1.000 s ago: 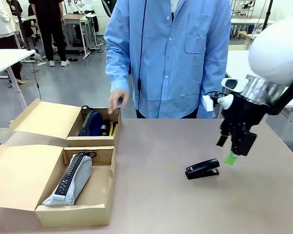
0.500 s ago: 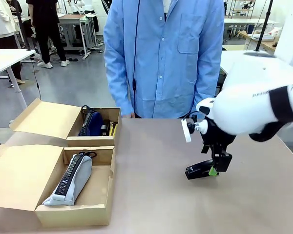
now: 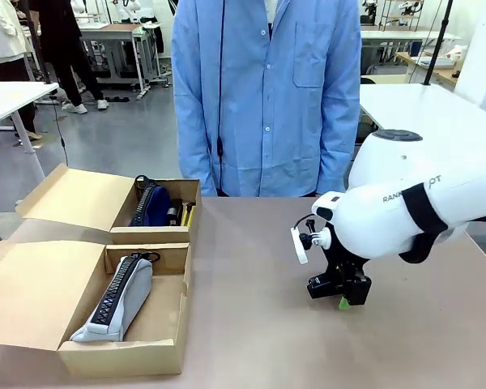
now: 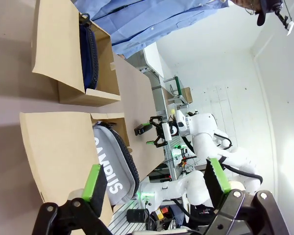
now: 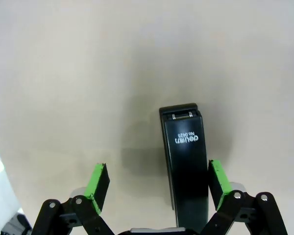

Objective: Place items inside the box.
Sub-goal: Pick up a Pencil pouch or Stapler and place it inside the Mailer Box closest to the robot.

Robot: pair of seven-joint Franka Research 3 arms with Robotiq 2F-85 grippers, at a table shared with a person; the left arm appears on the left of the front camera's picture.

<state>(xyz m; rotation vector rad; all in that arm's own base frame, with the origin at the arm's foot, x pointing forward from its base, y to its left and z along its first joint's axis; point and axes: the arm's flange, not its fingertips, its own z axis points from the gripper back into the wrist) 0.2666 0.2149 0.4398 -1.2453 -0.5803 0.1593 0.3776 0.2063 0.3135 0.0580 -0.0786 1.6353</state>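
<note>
1. Right gripper [image 3: 343,297] is low over the table [image 3: 251,340], in its right half, about midway between the near and far edges. Its arm comes in from the right edge.
2. Right wrist view: right gripper [image 5: 159,182] has its fingers spread wide, with green pads on both sides of a black stapler [image 5: 183,161]. The stapler lies flat on the table with its length running along the fingers. It sits close to one pad, with a clear gap to the other. I cannot tell whether that pad touches it, and no grip is visible.
3. Front view: one end of the stapler [image 3: 314,287] sticks out from under the gripper towards the table's middle.
4. Left gripper [image 4: 155,178] has its fingers wide apart and nothing between them. It hangs off the table's left side, looking along the boxes.
5. Two open cardboard boxes stand at the left edge.
   - The near box [image 3: 121,356] holds a grey pencil case [image 3: 117,298], lettered "CAMPUS" in the left wrist view [image 4: 112,166].
   - The far box [image 3: 150,235] holds a navy pencil case [image 3: 152,207]. Small dark and yellow items [image 3: 178,215] sit beside it, too small to identify.
6. A person in a blue shirt [image 3: 267,97] stands at the far edge.
</note>
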